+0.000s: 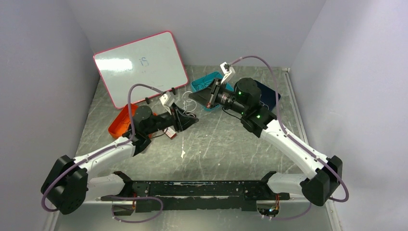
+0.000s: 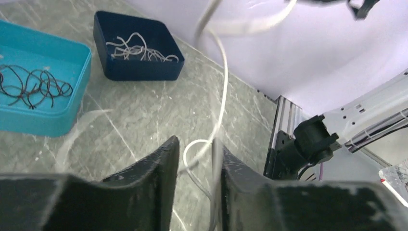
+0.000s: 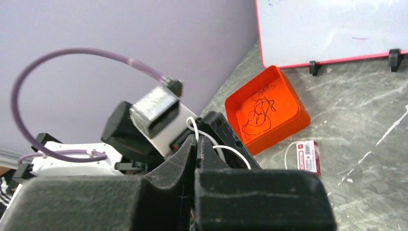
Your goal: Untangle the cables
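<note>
L gripper (image 2: 195, 147): narrow gap, white cable (image 2: 224, 82) passed through, not pinched.
R gripper (image 3: 196, 140): closed, same cable pinched.

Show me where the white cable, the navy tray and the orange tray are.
white cable (image 2: 225, 82), left wrist view, on its middle stretch above the table.
navy tray (image 2: 144, 71), left wrist view, on its near outer wall.
orange tray (image 3: 284, 136), right wrist view, on its near outer wall.
</note>
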Action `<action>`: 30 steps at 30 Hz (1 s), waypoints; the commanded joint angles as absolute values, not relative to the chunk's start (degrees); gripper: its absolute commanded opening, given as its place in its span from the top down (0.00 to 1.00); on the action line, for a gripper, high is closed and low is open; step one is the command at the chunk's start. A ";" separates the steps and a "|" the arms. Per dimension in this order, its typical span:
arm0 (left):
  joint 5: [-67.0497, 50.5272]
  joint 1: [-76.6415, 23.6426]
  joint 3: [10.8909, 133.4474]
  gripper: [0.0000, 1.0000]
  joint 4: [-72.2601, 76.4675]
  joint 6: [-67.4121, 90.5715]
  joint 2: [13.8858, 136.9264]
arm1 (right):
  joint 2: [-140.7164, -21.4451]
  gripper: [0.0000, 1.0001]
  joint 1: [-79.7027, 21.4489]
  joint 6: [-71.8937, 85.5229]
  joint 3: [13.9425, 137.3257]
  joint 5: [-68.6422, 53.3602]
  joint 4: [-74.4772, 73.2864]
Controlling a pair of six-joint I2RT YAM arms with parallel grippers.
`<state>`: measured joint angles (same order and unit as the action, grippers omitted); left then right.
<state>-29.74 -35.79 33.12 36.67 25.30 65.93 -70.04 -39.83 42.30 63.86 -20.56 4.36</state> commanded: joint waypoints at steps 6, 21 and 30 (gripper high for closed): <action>-30.59 -35.59 28.57 0.78 38.43 26.36 64.97 | -68.15 1.00 -40.12 39.13 68.76 -16.91 4.01; -28.67 -35.53 23.54 0.86 35.10 26.54 61.61 | -64.87 1.00 -40.15 27.84 76.28 -2.73 -5.71; -29.33 -35.57 22.16 0.86 34.74 26.38 62.57 | -63.94 1.00 -40.07 22.74 79.76 2.96 -8.95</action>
<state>-29.34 -35.79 23.57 36.45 26.44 62.15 -65.71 -40.05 26.44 76.18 -2.44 -10.15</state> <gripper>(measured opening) 0.129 0.021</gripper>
